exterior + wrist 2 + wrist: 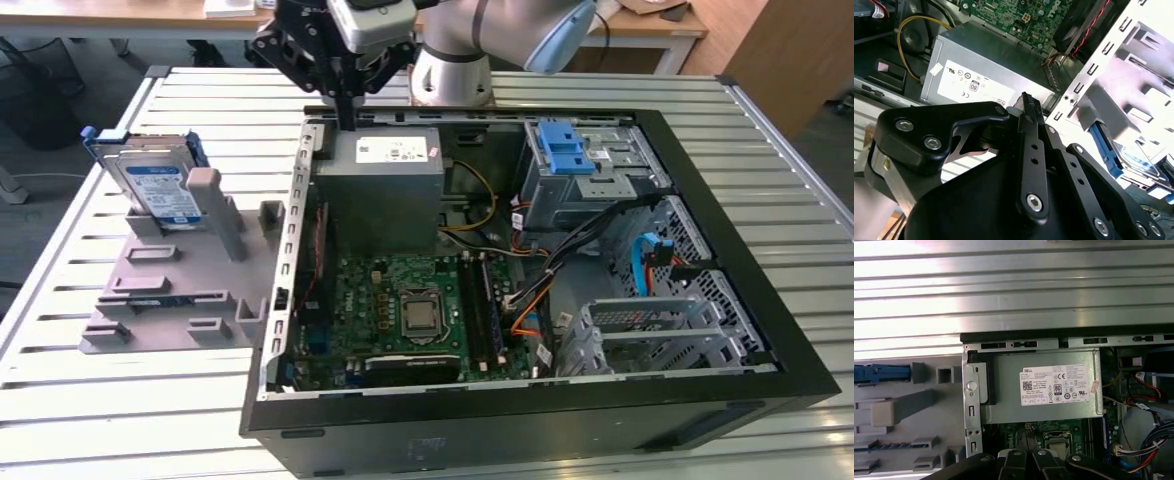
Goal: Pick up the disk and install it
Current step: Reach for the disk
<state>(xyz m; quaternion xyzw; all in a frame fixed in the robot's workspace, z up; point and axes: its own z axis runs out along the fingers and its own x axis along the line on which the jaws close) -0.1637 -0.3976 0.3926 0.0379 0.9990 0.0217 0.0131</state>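
The disk (pixel 158 190), silver with a blue-and-white label and a blue carrier bracket, stands upright in a grey holder (pixel 174 290) at the exterior view's left, outside the open computer case (pixel 747 300). The second wrist view shows the disk (pixel 1134 159) beyond the case wall. In the first wrist view the disk (pixel 881 374) appears edge-on as a blue strip. My gripper (pixel 350 120) hangs over the case's far edge, above the grey power-supply box (pixel 380 175), well to the right of the disk. Its fingers (pixel 1029 107) are shut together and hold nothing.
Inside the case lie a green motherboard (pixel 400 300), loose cables (pixel 534 290) and a metal drive cage topped by a light-blue latch (pixel 567 150). The case and holder rest on a slatted metal table (pixel 120 420). Desks stand behind the arm.
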